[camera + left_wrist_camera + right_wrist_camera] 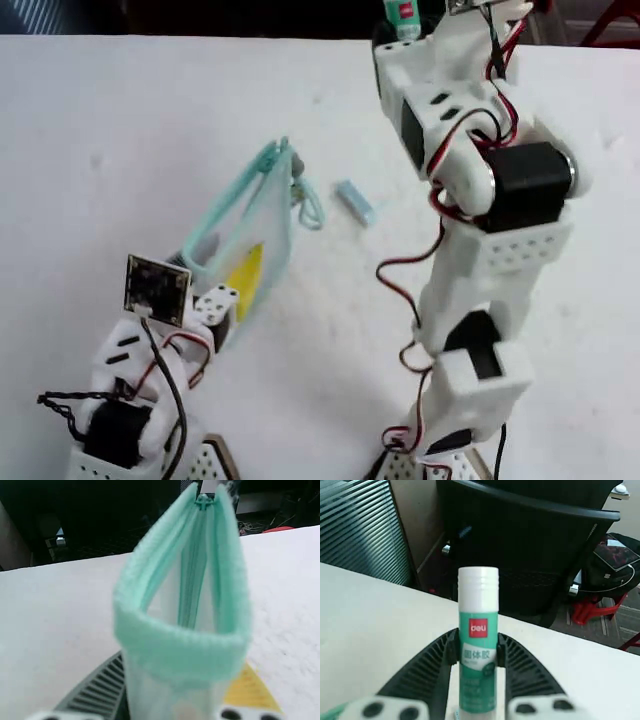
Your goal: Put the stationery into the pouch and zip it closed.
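A mint-green pouch [245, 235] with clear sides stands on edge on the white table, its mouth gaping. My left gripper [215, 300] is shut on the pouch's near end. In the left wrist view the pouch's open rim [182, 645] is close up, the zipper pull [202, 500] sits at its far end, and my left gripper [175, 705] clamps the pouch wall. A yellow item [247, 272] shows inside. At the table's far edge my right gripper [405, 28] is shut on a green-and-white glue stick [402, 12], held upright in the right wrist view as glue stick [477, 645] between the gripper [477, 657].
A small light-blue stationery piece [354, 202] lies on the table just right of the pouch's far end. The right arm [480, 260] stretches from the near edge across the right side. An office chair [530, 545] stands beyond the table.
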You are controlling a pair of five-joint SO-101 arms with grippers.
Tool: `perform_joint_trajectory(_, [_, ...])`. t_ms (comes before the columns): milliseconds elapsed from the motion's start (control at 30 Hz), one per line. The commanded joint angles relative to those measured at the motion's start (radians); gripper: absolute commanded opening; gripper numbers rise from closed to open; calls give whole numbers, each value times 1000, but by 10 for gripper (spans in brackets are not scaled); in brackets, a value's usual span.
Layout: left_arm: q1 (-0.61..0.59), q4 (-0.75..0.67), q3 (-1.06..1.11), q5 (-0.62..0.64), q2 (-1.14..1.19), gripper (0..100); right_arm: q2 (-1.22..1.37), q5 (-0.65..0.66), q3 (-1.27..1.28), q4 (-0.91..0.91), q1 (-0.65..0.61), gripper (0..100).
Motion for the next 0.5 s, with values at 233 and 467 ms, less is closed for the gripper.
perform_joint_trajectory(233, [13, 2, -48, 15, -4, 211, -404, 12, 379, 22, -116, 17])
perform_joint_trajectory(467, [15, 2, -48, 15, -4, 211, -596, 49, 600, 21, -197, 17])
